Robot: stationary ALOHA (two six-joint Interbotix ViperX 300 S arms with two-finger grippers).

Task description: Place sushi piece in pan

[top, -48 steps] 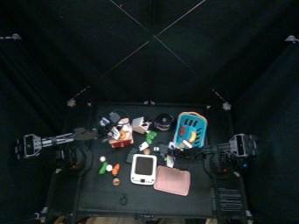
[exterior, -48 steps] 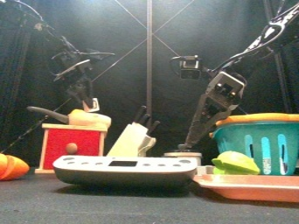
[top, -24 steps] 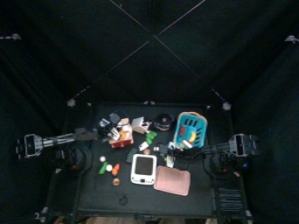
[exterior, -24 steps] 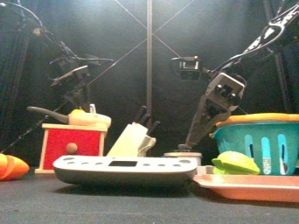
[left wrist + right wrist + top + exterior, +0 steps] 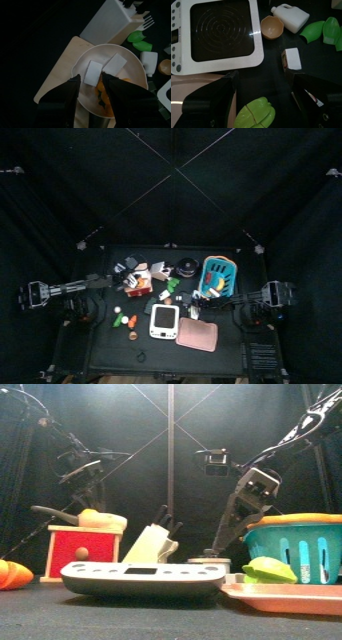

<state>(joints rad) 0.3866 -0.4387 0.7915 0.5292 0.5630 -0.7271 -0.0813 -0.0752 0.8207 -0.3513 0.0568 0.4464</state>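
Note:
The pale pan (image 5: 131,75) stands on a wooden board, seen from above in the left wrist view. Two white sushi pieces (image 5: 115,64) lie inside it beside some orange food. My left gripper (image 5: 92,80) hangs open and empty just above the pan. In the front view the pan (image 5: 96,518) sits on a red box with its black handle pointing left, and the left gripper (image 5: 76,470) is above and to its left. My right gripper (image 5: 264,90) is open and empty over a small white-and-brown block (image 5: 292,57) on the table.
A white cooktop (image 5: 214,35), a small wooden bowl (image 5: 271,26), a white bottle (image 5: 292,16) and green pieces lie near the right gripper. A knife block (image 5: 113,22) stands by the pan. A teal basket (image 5: 301,544) and a pink tray (image 5: 287,594) are at the right.
My left gripper has come down slightly and let the sushi piece go into the pan. The right arm has not moved.

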